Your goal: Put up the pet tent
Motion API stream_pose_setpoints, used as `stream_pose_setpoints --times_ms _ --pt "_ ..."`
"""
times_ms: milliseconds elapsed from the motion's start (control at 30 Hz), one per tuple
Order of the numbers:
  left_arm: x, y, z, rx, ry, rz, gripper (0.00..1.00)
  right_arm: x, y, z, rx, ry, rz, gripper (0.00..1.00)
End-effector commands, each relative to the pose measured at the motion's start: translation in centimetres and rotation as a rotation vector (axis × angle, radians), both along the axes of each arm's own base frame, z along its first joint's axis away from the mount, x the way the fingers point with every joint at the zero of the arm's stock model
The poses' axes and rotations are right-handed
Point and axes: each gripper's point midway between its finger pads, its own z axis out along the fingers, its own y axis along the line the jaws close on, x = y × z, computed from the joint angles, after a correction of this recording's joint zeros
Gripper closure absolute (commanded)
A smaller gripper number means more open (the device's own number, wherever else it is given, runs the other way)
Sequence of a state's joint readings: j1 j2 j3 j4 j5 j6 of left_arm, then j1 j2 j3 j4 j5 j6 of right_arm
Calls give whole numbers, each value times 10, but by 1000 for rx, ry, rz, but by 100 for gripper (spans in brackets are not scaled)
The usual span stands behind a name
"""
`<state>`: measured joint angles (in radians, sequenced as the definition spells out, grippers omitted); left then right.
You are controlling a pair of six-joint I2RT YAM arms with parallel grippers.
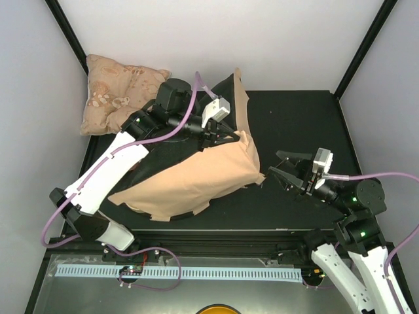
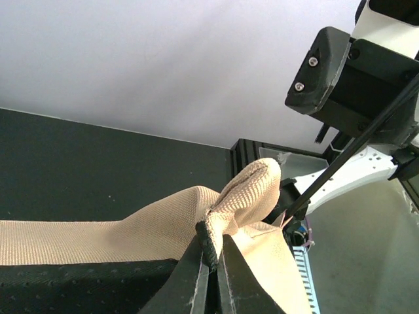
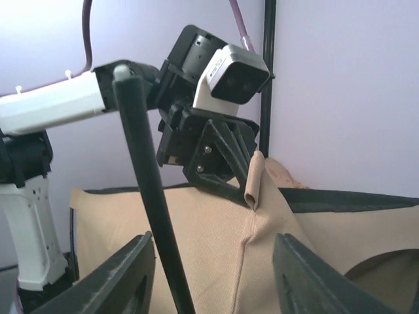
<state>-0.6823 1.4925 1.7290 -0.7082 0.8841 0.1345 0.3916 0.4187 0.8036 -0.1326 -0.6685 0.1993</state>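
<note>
Pet tent lies slumped mid-tabletop, tan canvas side up, with a cushion at its 10 o'clock. Left claw is closed on a raised fold of canvas at the tent's 1 o'clock edge. Right claw is spread wide and empty, just off the 3 o'clock corner. A thin black pole stands in its gap; contact unclear. Step in hand, by my reading: raising the shell. Next move likely calls for the right claw to close on that pole and bow it upward while the left holds the canvas.
</note>
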Motion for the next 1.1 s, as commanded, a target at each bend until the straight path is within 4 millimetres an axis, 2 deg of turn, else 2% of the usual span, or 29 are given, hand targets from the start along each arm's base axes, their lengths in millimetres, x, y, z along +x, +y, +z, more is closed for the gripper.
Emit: stream_pose_setpoints --times_ms 0,133,233,267,400,567,733,1067 --pt "-12 7 22 -46 -59 -27 98 -8 3 16 -3 -85 31 54" --pt "-12 7 21 -45 -56 -30 98 -10 7 23 -14 -98 68 70" --pt "-13 7 22 -46 -58 -33 98 -10 9 28 -10 -98 80 96" --pt "-13 8 23 -47 -57 -33 99 -11 9 28 -10 -95 90 98" --pt "-18 8 31 -70 -55 -51 98 -12 23 15 -41 10 203 99" --pt "-32 7 43 -140 -18 -129 98 -5 42 -19 -91 241 365 99" --pt "-39 7 42 -159 13 -171 98 3 52 -51 -131 418 442 99" --pt "-40 5 30 -147 50 -194 98 16 62 -75 -146 569 497 99"
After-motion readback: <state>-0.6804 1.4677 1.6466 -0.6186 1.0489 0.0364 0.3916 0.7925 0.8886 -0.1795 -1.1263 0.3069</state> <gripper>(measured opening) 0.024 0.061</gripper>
